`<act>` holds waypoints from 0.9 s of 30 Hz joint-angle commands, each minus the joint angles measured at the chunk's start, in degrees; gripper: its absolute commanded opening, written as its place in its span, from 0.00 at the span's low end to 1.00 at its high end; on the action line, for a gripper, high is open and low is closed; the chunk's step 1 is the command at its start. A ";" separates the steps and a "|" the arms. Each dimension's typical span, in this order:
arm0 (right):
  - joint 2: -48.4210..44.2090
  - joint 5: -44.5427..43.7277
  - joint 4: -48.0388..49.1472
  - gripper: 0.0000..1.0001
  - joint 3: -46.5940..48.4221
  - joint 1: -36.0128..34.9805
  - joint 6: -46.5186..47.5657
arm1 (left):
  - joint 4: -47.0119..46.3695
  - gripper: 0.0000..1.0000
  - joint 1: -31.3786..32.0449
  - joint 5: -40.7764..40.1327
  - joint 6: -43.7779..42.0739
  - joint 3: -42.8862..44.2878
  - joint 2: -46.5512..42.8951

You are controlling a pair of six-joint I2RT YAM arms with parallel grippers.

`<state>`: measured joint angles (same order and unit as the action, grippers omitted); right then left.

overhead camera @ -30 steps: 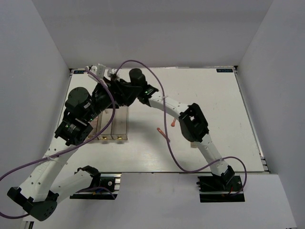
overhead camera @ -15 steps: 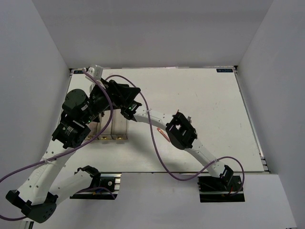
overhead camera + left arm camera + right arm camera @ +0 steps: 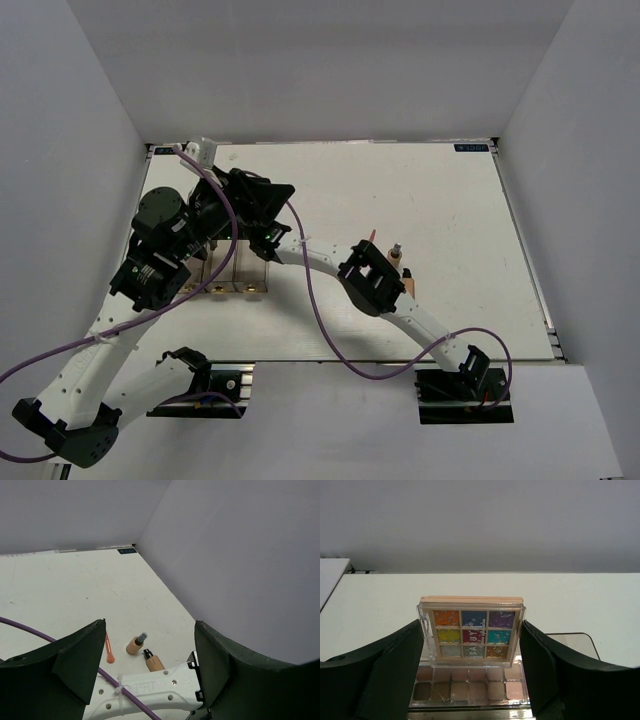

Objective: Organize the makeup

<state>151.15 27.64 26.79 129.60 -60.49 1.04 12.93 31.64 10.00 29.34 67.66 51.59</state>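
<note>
My right gripper [image 3: 471, 630] is shut on a square palette of bright colours [image 3: 471, 625], held upright by its side edges. It hangs just over a brown and pink eyeshadow palette [image 3: 470, 686] lying in the clear acrylic box [image 3: 580, 640]. In the top view the right gripper [image 3: 262, 225] is over the box [image 3: 240, 275] at the left. My left gripper [image 3: 150, 625] is open and empty, and sits beside the right one [image 3: 215, 195]. Two beige dark-capped bottles [image 3: 396, 251] [image 3: 408, 284] and one coral stick [image 3: 372, 236] lie mid-table. They also show in the left wrist view: bottles [image 3: 134, 645] [image 3: 154, 661], stick [image 3: 108, 650].
The right arm's white forearm [image 3: 330, 265] and its purple cable [image 3: 315, 300] stretch across the table between the box and the bottles. White walls close the table at the back and both sides.
The right gripper has swung from the back edge toward me and down over the acrylic box. Its elbow dropped, uncovering the two bottles. The left arm barely moved.
</note>
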 commanded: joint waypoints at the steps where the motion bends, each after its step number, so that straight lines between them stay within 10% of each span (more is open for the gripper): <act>1: 0.28 -1.89 2.48 0.12 2.76 -0.59 2.48 | 0.69 0.81 0.18 -0.59 -0.69 -0.51 -1.23; 7: 0.64 -1.62 1.87 0.15 2.15 -0.86 2.83 | 1.57 0.81 0.18 -1.38 -0.69 -0.77 -2.20; 27: -1.03 -0.13 -0.51 0.72 -2.77 -0.51 6.52 | 3.33 0.81 0.18 -2.97 -0.25 -1.12 -3.96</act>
<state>151.39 27.18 24.84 126.69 -60.88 6.09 15.57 31.64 7.84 29.36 66.81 48.77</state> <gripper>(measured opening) 0.767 0.811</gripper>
